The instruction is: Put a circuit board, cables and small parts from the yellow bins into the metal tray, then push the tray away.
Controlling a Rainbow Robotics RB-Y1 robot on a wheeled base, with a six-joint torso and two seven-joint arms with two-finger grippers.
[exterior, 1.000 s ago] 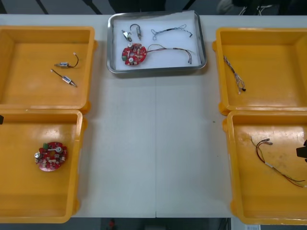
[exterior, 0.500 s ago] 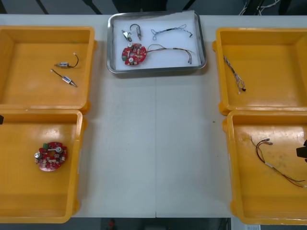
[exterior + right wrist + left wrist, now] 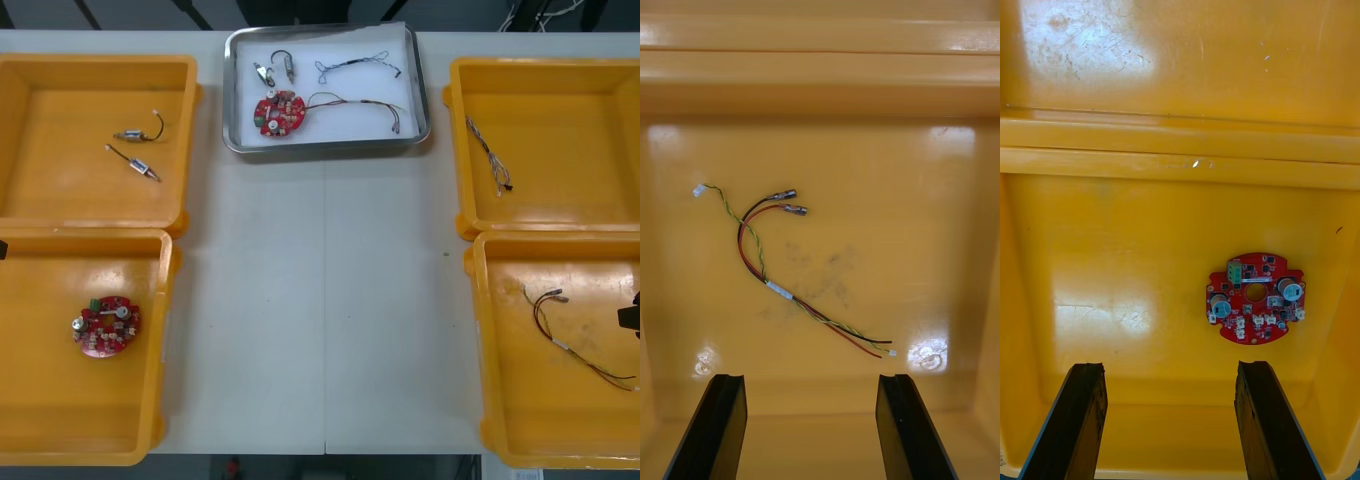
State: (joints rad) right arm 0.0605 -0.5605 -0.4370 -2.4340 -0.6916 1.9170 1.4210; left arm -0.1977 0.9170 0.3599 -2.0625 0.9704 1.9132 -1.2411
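Note:
The metal tray [image 3: 422, 95] sits at the table's far edge, white inside. It holds a round red circuit board [image 3: 278, 113], a red and yellow cable [image 3: 360, 104], a twisted cable [image 3: 355, 66] and small metal parts [image 3: 275, 68]. My right gripper [image 3: 810, 420] hangs open over the near right yellow bin [image 3: 560, 450], above its red and yellow cable [image 3: 771, 255]; the arm's black tip [image 3: 631, 314] peeks in at the right edge. My left gripper [image 3: 1169, 416] is open over the near left bin [image 3: 150, 400], with a second red board [image 3: 1255, 298] beyond the fingers.
The far left bin [image 3: 180, 130] holds two small metal parts [image 3: 135, 150]. The far right bin [image 3: 465, 150] holds a thin cable [image 3: 488, 153]. Another red board [image 3: 106, 326] lies in the near left bin. Bare table [image 3: 320, 300] stretches between the bins.

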